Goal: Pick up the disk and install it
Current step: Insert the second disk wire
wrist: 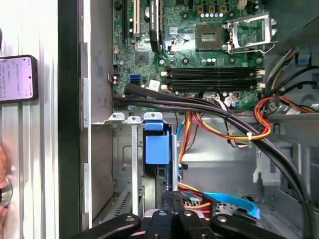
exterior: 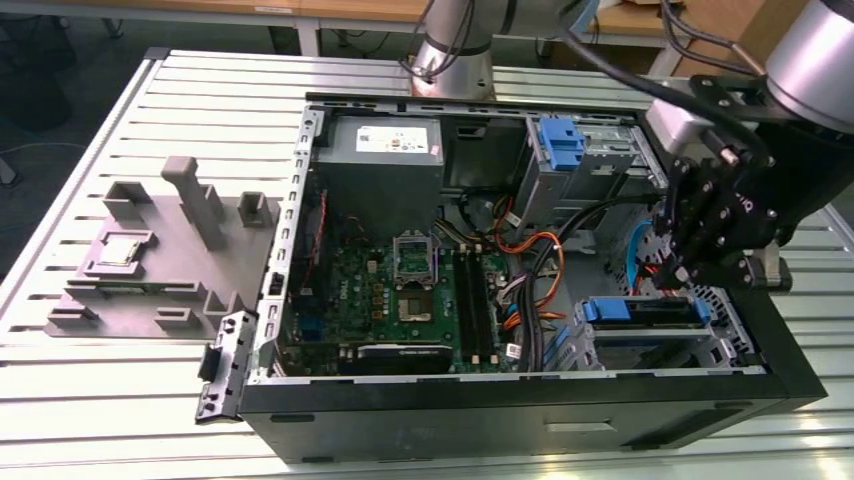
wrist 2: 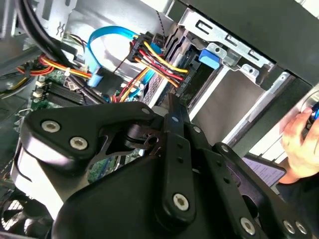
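The disk (exterior: pixel 643 312) sits in the drive bay at the case's front corner on the exterior view's right, its blue rail tab facing up. In the first wrist view the disk (wrist: pixel 158 149) stands edge-on in the bay slot, blue tab toward the motherboard. In the second wrist view its blue tab (wrist 2: pixel 209 56) shows at the bay's metal frame. My gripper (exterior: pixel 677 272) hangs inside the case just above the bay. Its black fingers (wrist: pixel 172 198) are pressed together with nothing between them, tips close to the disk's end; I cannot tell if they touch.
The open computer case (exterior: pixel 534 405) lies on a slatted table. Orange, red and blue cables (wrist: pixel 224 132) run beside the bay. A bare blue bracket (exterior: pixel 561 140) and grey power supply (exterior: pixel 387 145) sit at the back. A person's hand (wrist 2: pixel 299 144) and a phone (wrist: pixel 17 78) are outside the case wall.
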Controlling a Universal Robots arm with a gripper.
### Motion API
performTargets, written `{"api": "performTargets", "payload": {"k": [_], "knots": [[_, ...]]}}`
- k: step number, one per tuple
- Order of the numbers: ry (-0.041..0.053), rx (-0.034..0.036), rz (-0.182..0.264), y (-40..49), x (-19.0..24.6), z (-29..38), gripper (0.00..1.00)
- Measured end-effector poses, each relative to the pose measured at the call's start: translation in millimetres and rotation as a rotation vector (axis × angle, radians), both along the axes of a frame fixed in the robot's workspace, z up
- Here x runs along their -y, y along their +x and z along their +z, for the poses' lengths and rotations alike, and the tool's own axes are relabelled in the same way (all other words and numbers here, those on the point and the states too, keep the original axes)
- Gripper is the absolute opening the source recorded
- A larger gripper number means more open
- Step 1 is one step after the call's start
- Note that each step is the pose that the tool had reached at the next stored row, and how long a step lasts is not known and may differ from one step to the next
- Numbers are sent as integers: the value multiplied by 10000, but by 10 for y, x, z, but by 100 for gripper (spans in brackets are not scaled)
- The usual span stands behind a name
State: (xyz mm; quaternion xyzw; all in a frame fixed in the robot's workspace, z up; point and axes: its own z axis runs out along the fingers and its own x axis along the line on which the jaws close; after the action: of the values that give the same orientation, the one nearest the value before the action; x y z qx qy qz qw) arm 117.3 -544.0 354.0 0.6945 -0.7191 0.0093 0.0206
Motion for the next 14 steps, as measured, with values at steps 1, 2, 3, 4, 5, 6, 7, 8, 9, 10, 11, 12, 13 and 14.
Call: {"api": "performTargets", "payload": {"k": [1,2,3,4,5,6,7,8,9,10,11,12,13,14], "knots": [[0,0,0,0,-10,26,10],[1,0,1,0,-23,49,10],[3,0,0,0,-39,65,10],[1,0,0,0,-55,77,10],[0,0,0,0,-83,87,10],[-5,0,0,0,-113,93,10],[-6,-1,0,0,-141,98,10],[-4,0,1,0,-167,102,10],[-4,0,0,0,-186,112,10],[-5,-1,0,0,-202,128,10],[-7,0,0,0,-219,149,10],[-9,0,0,0,-233,169,10],[-10,-1,0,0,-251,184,10],[-13,-1,0,0,-271,195,10]]}}
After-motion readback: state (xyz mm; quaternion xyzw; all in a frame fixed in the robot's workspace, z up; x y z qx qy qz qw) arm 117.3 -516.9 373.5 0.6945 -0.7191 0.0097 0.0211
